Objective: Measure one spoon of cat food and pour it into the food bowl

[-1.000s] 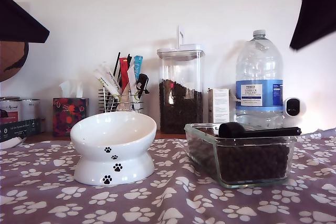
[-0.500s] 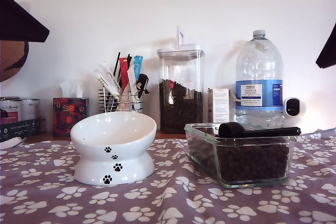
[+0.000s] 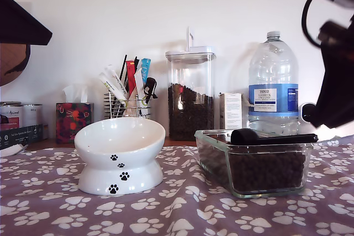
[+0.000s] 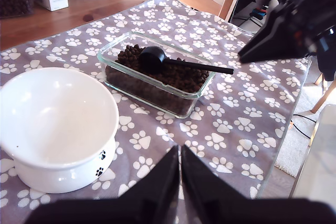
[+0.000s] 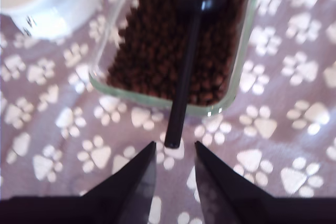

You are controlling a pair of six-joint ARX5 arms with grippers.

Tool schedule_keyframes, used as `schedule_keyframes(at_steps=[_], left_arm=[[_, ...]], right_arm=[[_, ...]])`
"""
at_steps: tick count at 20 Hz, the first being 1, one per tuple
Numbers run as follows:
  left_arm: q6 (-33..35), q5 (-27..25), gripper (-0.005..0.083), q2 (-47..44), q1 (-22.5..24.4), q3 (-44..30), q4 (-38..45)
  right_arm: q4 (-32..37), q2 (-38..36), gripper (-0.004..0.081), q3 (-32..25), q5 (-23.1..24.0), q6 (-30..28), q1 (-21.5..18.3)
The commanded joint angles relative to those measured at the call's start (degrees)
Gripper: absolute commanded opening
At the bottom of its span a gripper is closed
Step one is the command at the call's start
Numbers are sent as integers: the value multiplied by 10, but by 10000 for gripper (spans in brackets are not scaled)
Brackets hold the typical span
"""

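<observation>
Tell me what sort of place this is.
Likely a home table set for feeding a cat: a paw-print tablecloth, a white food bowl, a glass dish of cat food, a tissue box behind.

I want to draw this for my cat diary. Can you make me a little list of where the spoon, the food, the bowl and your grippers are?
spoon: lying on the cat food, handle sticking out past the dish rim
cat food: in the glass dish
food bowl: no kibble in it, standing beside the dish
my first gripper: shut, holding nothing
my second gripper: open, lined up with the spoon's handle end, not gripping it yet
</observation>
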Motion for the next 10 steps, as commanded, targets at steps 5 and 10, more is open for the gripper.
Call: schedule_keyframes(at_steps=[5, 10], left_arm=[[1, 0, -19, 2, -2, -9, 5], [1, 0, -19, 2, -2, -9, 5]], right_arm=[[8, 52, 231, 32, -2, 5, 3], [17, 90, 229, 39, -2, 10, 3]])
